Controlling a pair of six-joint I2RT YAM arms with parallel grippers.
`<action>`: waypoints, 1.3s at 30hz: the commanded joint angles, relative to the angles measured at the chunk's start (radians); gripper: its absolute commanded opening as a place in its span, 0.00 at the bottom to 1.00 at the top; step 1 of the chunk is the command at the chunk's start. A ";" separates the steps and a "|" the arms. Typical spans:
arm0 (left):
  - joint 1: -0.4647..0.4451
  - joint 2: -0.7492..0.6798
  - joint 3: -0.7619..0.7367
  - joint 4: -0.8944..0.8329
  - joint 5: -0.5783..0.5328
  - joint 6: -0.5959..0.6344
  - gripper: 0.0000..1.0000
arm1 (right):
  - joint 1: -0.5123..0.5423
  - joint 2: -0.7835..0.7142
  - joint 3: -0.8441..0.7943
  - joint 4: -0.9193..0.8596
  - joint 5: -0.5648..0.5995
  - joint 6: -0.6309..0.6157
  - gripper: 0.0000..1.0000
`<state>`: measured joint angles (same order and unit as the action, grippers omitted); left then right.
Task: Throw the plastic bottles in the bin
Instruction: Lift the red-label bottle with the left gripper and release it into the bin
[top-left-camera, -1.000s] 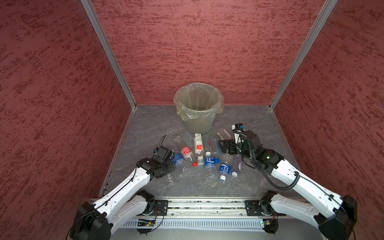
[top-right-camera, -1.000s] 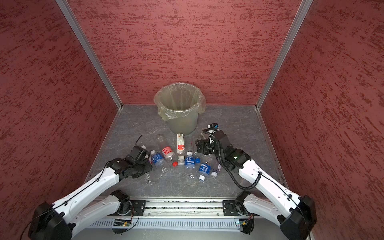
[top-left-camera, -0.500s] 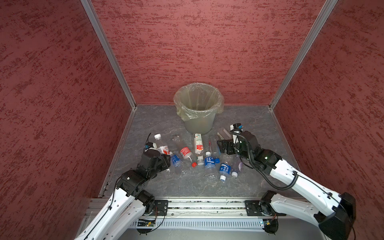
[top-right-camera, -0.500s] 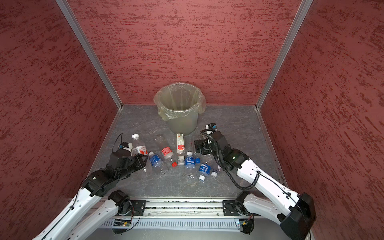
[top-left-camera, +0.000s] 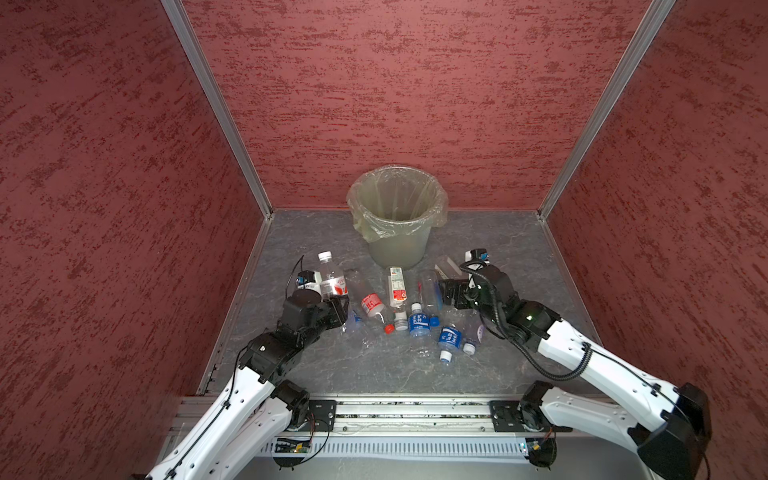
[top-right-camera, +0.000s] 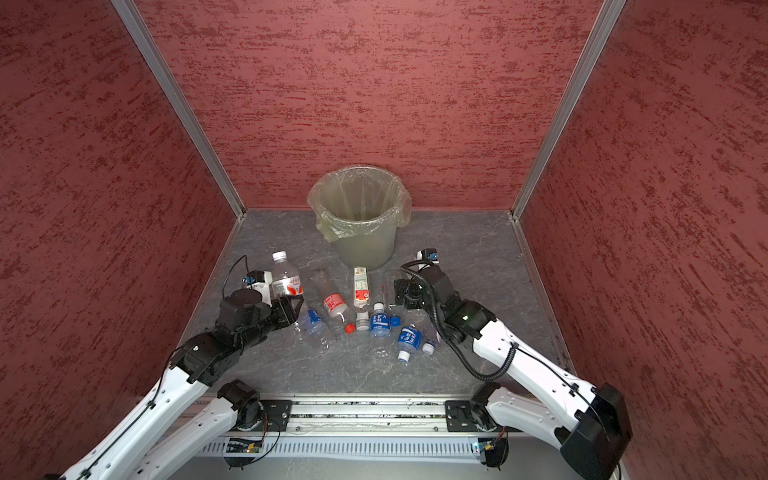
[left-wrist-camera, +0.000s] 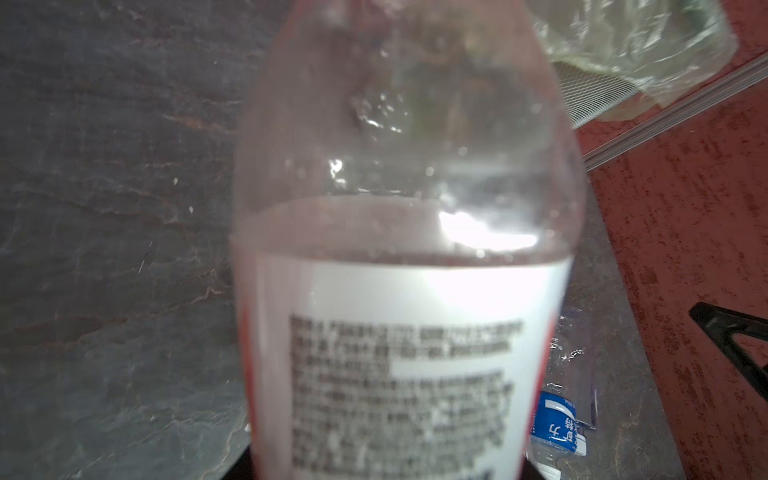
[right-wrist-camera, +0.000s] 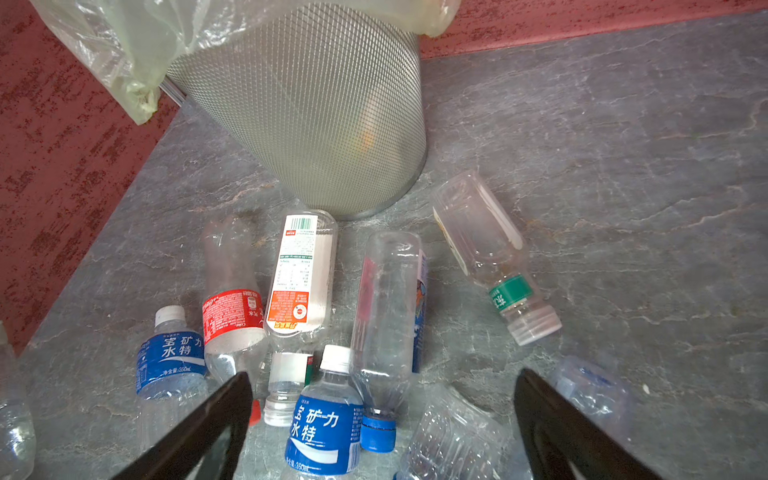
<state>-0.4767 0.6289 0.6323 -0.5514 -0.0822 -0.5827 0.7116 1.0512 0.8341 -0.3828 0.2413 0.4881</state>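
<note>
Left end effector (top-left-camera: 335, 306) pinches the red-labelled bottle (top-left-camera: 331, 277), held upright left of the loose bottles (top-left-camera: 417, 325) on the surface (top-left-camera: 374, 374). Right end effector (top-left-camera: 445, 291) spread above them. Carry step, I judge; next needs height to clear the bin (top-left-camera: 397, 249) rim.

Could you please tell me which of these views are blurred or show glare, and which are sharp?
Left wrist view: the held bottle fills the frame, out of focus, its label print smeared, with a white glare patch at the label's top edge. Right wrist view: sharp, labels on the lying bottles readable. Both top views: evenly lit, soft shadows, corner rails straight.
</note>
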 joint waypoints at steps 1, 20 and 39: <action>0.010 -0.010 -0.011 0.196 -0.002 0.080 0.53 | 0.008 0.015 -0.016 0.074 0.071 0.047 0.99; 0.009 -0.082 0.140 0.287 0.058 0.246 0.53 | 0.009 0.059 0.007 0.104 0.154 0.071 0.99; 0.021 0.094 0.279 0.442 0.090 0.339 0.54 | 0.009 0.017 -0.035 0.172 0.145 -0.045 0.99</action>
<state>-0.4686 0.6361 0.8448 -0.2283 -0.0235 -0.2905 0.7147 1.0973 0.8131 -0.2359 0.3637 0.4515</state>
